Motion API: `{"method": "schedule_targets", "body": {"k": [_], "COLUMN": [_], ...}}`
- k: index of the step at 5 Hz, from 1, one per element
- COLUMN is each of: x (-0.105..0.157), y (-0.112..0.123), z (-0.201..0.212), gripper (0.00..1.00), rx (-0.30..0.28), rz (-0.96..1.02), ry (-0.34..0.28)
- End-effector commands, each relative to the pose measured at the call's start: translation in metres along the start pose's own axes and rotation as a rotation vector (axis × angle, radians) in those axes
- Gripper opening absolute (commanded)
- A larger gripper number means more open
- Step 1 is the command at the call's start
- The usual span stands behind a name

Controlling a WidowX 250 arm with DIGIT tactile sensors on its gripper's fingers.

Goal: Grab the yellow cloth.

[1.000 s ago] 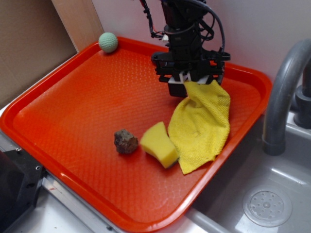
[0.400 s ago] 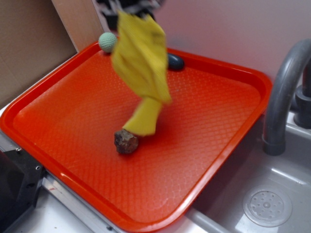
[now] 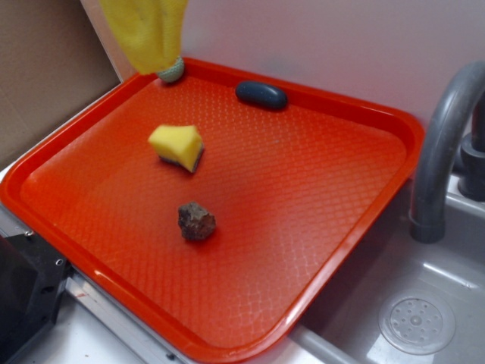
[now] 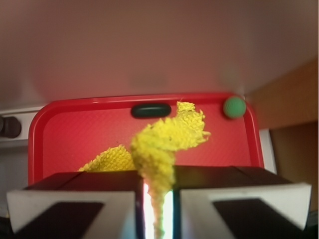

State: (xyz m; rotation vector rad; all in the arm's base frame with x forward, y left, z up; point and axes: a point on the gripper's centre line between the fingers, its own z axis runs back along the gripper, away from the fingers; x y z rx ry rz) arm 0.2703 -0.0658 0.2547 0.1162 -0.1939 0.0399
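The yellow cloth [image 3: 146, 32] hangs from the top left of the exterior view, lifted high above the orange tray [image 3: 326, 227]; the gripper itself is out of that frame. In the wrist view my gripper [image 4: 156, 209] is shut on the yellow cloth [image 4: 162, 144], a bunched strand of it pinched between the two dark fingers and the rest drooping over the tray [image 4: 65, 134].
A pale-yellow sponge [image 3: 176, 145] rests on the tray's left middle. A brown rock [image 3: 196, 221] lies near the front. A dark oval object [image 3: 261, 95] and a green ball [image 3: 173, 72] sit at the back rim. A grey faucet [image 3: 443, 144] and sink [image 3: 417, 322] stand at the right.
The cloth has been lifted up and to the left, out of the tray. The sponge has shifted from beside the rock to the left middle. The arm has left the exterior view.
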Motion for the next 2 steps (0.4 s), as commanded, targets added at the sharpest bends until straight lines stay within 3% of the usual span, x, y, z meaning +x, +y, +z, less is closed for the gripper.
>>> {"method": "schedule_targets", "body": {"k": [1, 2], "x": [0.0068, 0.0068], "y": [-0.0201, -0.0232], "z": [-0.005, -0.0096], "gripper": [0.0, 0.0], "rx": [-0.086, -0.087], "rz": [0.044, 0.014], "ry": [-0.05, -0.046]}}
